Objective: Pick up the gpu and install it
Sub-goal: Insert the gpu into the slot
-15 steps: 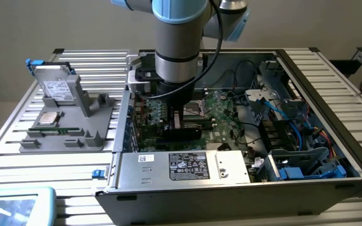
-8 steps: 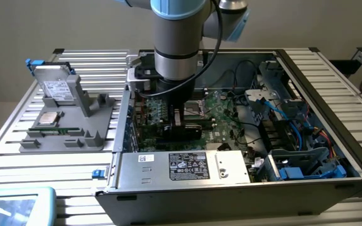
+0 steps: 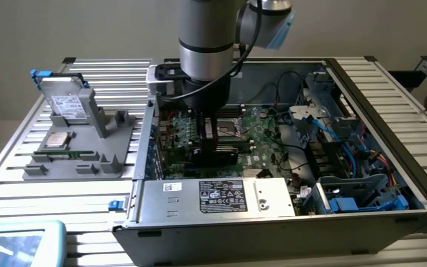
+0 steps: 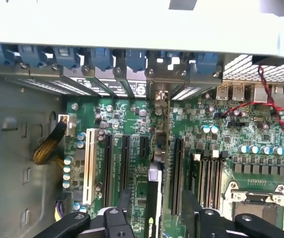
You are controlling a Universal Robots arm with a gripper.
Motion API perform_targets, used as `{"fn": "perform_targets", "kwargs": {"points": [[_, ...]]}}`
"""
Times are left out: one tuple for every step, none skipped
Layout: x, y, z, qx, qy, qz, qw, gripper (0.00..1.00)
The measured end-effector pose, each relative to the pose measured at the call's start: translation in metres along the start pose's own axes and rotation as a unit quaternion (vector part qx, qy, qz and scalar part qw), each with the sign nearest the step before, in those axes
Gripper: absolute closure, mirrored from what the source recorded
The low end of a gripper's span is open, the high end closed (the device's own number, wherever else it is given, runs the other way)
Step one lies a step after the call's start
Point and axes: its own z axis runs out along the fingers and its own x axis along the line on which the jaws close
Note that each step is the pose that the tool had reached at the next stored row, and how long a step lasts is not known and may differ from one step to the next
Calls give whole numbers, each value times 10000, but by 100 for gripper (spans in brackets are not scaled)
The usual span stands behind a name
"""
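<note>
The gpu stands on edge in a motherboard slot, its thin silver bracket against the case's rear wall. In the exterior view it is a black card upright inside the open computer case, right under the arm. My gripper straddles the card's top edge, open. One finger and the other finger stand apart from the card on either side, with a gap showing to each. In the exterior view the gripper hangs low over the green motherboard.
Black empty slots and a white slot lie beside the card; the CPU socket sits on the other side. Outside the case a grey fixture carries a hard drive, a processor and a memory stick. Cables crowd the case's far side.
</note>
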Motion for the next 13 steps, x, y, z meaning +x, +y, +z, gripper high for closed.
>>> {"fn": "perform_targets", "kwargs": {"points": [[0,9,-39,0,0,0,10000,47],[1,17,-79,0,0,0,10000,47],[1,26,-114,1,0,0,10000,47],[1,34,-134,4,1,0,10000,47],[1,36,-133,7,0,0,10000,47],[1,36,-133,7,0,0,10000,47],[1,36,-133,7,0,0,10000,47],[1,36,-133,7,0,0,10000,47],[1,36,-133,7,0,0,10000,47],[1,36,-133,7,0,0,10000,47],[1,36,-134,7,0,0,10000,47],[1,36,-134,7,0,0,10000,47],[1,36,-134,7,0,0,10000,47]]}}
